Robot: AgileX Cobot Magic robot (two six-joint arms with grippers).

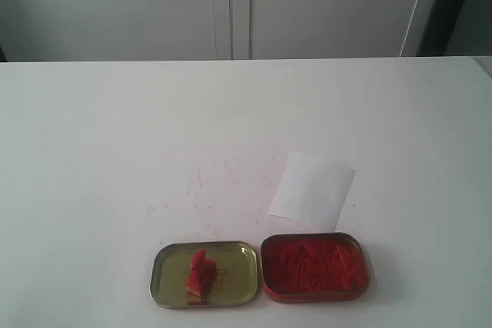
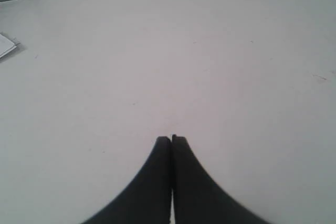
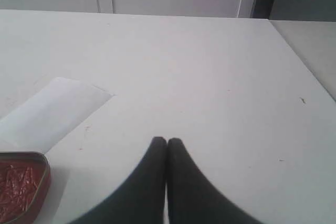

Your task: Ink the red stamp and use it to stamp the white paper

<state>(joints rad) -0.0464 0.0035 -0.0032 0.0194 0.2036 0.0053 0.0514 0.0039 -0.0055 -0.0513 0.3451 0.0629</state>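
Stamp (image 1: 200,273): small and red, it sits inside a shallow gold tin (image 1: 165,286) at the near edge of the white table (image 1: 115,136), roughly in the tin's middle, with faint red smears on the metal beside it. Just to the right of the gold tin, side by side with it, stands the ink tin (image 1: 364,274), red-rimmed and filled with rough red paste. Behind the ink tin lies the paper (image 1: 311,190), flat and turned a little askew; its near edge comes right up to the tin's far rim, though whether they touch cannot be told.

The right gripper (image 3: 167,140) has its two dark fingers pressed together with nothing between them. It hangs over bare table, with the paper (image 3: 52,111) and a corner of the ink tin (image 3: 46,174) off to one side of its tips. The left gripper (image 2: 171,139) is likewise pressed together and empty, above bare tabletop. Neither wrist view takes in the stamp, and the exterior view shows no arm, so the stamp lies clear of both grippers.
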